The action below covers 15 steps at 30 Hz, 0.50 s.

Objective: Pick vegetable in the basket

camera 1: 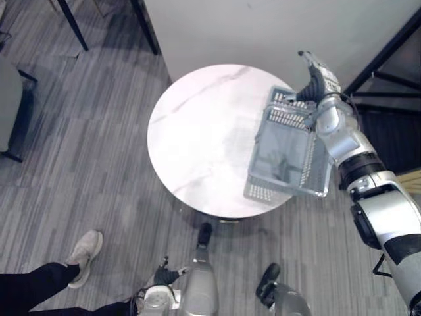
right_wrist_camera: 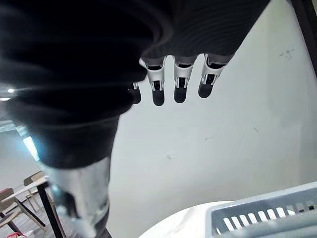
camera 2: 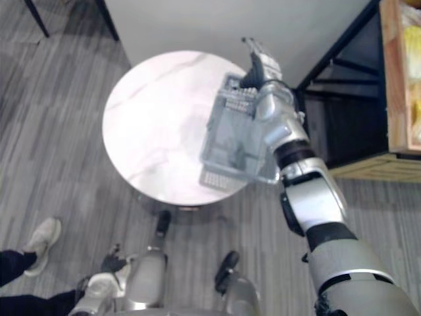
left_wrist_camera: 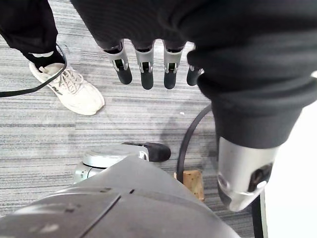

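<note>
A pale blue-grey slotted basket rests on the right edge of the round white marble table. Its inside looks empty. My right hand rises above the basket with straight fingers, open, pointing toward the white wall. The basket's rim shows in the right wrist view. My left hand hangs low by my side, its fingers relaxed and open above the floor, holding nothing.
A person's leg and pale sneaker stand on the grey plank floor at lower left. A black metal shelf frame stands right of the table, with a wooden crate of yellowish things. Dark chair legs are at top left.
</note>
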Available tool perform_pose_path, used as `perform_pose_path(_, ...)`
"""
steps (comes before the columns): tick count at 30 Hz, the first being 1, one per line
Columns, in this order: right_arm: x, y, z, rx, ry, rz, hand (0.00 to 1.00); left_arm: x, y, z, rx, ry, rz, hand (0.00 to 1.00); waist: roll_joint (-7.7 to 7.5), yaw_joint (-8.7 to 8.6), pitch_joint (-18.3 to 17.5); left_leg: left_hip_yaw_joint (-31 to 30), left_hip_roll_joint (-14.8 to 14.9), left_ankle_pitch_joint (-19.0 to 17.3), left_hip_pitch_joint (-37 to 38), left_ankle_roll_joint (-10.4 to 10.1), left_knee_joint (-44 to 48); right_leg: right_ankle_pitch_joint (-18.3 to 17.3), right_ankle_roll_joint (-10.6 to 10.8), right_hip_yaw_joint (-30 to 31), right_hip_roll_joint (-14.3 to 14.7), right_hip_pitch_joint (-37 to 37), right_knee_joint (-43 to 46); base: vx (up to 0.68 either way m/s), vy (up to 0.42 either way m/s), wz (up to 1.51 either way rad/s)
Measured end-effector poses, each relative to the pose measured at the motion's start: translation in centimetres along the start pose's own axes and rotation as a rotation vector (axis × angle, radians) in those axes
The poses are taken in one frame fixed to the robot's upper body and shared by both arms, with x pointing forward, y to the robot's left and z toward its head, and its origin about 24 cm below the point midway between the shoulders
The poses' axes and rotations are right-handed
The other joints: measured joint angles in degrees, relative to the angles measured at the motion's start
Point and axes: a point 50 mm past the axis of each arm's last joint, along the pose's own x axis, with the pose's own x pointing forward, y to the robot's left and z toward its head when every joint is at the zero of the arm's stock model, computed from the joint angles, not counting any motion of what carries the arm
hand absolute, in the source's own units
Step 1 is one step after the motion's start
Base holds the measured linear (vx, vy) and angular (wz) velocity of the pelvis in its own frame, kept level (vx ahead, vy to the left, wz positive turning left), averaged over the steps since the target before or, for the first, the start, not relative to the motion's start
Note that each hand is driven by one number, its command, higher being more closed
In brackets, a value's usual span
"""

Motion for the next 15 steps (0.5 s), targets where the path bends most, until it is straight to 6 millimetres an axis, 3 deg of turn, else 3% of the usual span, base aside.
perform_pose_path(4,-0.3,0.2,-2.0,-0.015,0.082,0.019,0.0,0.2,-0.5,0.9,0.024,-0.029,-0.02,0.0,0.64,0.04,1.5,-0.86,-0.73,0.52,-0.6,0.22,0.15,-0.39,0.21,-0.71,-0.79,-0.31,0.69,0.01,-0.002,0.11)
perform_pose_path(15,-0.2,-1.3,-4.2,-0.049,0.171,0.006,0.0,0.7,-1.0,2.7,0.017,-0.082,-0.033,0.0,1.75,0.03,4.38,-1.47,-1.69,0.94,-2.37,0.65,0.15,-0.65,0.34,-1.18,-1.87,-2.0,1.77,0.0,-0.006,0.04)
